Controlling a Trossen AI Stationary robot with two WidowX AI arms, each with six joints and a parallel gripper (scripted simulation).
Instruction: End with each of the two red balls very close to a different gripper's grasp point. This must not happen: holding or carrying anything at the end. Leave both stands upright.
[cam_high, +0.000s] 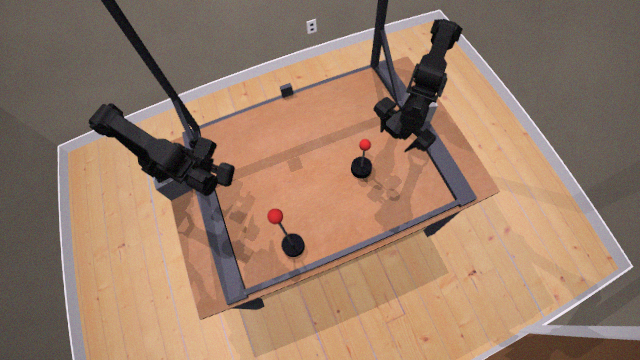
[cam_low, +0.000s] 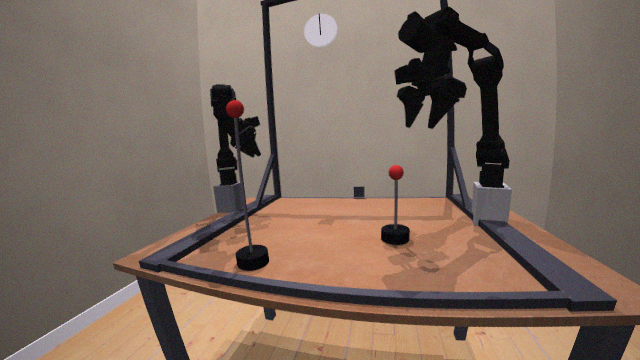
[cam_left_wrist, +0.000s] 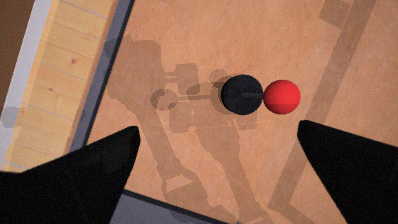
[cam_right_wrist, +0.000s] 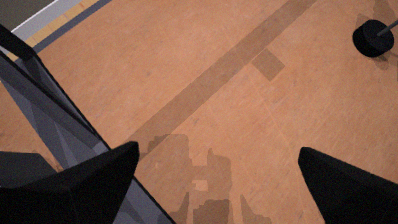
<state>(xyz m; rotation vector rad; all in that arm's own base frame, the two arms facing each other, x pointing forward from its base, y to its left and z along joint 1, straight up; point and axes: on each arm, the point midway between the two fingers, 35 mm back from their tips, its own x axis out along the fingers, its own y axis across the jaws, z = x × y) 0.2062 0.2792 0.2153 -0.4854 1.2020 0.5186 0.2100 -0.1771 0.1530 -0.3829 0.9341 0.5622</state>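
Observation:
Two red balls sit on thin rods with round black bases, and both stands are upright. The short stand's ball (cam_high: 365, 144) (cam_low: 396, 172) is above its base (cam_high: 361, 167). My left gripper (cam_high: 402, 131) (cam_low: 421, 122) is open and empty, above this ball and off to one side. In the left wrist view the ball (cam_left_wrist: 281, 96) and base (cam_left_wrist: 242, 94) lie below, ahead of the open fingers. The tall stand's ball (cam_high: 275, 216) (cam_low: 235, 108) stands near the front corner. My right gripper (cam_high: 220, 165) (cam_low: 250, 137) is open and empty, well apart from it. The right wrist view shows only the short stand's base (cam_right_wrist: 372, 37) beyond the open fingers.
A dark raised frame (cam_low: 350, 296) borders the table top. Two frame posts (cam_high: 187, 120) (cam_high: 380, 50) rise beside the arms; one shows close on the left in the right wrist view (cam_right_wrist: 50, 115). A small black cube (cam_high: 286, 90) sits at the far edge.

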